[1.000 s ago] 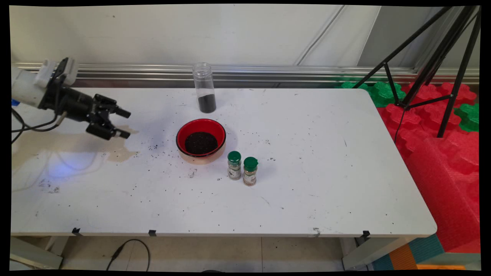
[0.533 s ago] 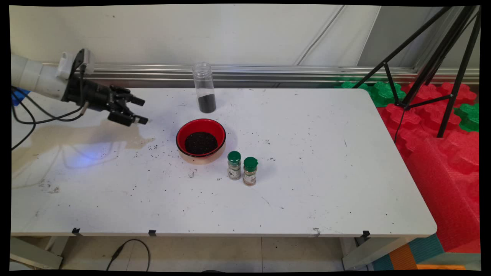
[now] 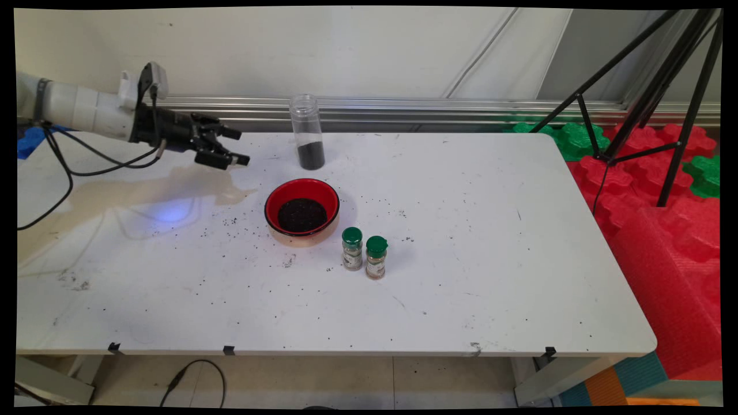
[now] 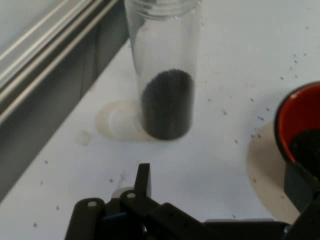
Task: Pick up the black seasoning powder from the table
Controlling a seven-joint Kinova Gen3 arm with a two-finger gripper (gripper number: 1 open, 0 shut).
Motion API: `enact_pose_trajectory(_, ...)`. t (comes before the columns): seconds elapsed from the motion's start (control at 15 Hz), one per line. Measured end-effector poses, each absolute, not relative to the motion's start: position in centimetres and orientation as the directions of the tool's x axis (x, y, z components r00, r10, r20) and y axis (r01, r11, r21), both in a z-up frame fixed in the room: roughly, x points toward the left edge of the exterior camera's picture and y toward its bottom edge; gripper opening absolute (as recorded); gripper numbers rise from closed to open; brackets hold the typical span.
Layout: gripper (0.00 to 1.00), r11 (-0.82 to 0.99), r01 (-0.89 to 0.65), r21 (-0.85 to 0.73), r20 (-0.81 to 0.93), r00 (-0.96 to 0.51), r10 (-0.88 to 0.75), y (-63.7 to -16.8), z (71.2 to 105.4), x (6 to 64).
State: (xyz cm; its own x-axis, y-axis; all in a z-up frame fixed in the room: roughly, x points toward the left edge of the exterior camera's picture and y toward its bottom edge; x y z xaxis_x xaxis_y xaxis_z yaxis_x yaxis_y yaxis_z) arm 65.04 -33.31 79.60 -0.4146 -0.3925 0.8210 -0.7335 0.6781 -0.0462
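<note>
gripper is spread wide with nothing in it, hovering just left of the clear jar holding dark grains at the table's far edge. Red bowl of grains sits nearer, two green-capped spice jars nearer still

White arm level above table, jaws parted, gripper pointing right.

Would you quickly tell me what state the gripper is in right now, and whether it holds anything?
Gripper: open and empty, fingers spread, facing the clear jar with dark powder in its bottom, not touching it.
</note>
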Motion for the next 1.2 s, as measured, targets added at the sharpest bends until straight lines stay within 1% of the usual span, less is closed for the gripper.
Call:
enact_pose_trajectory(0.67,1.0,0.678,-0.729,-0.094,0.859,-0.403,-0.314,-38.0,77.9,64.6)
enact_pose_trajectory(1.2,1.0,0.736,-0.666,-0.124,0.869,-0.43,-0.243,-41.3,76.0,64.2)
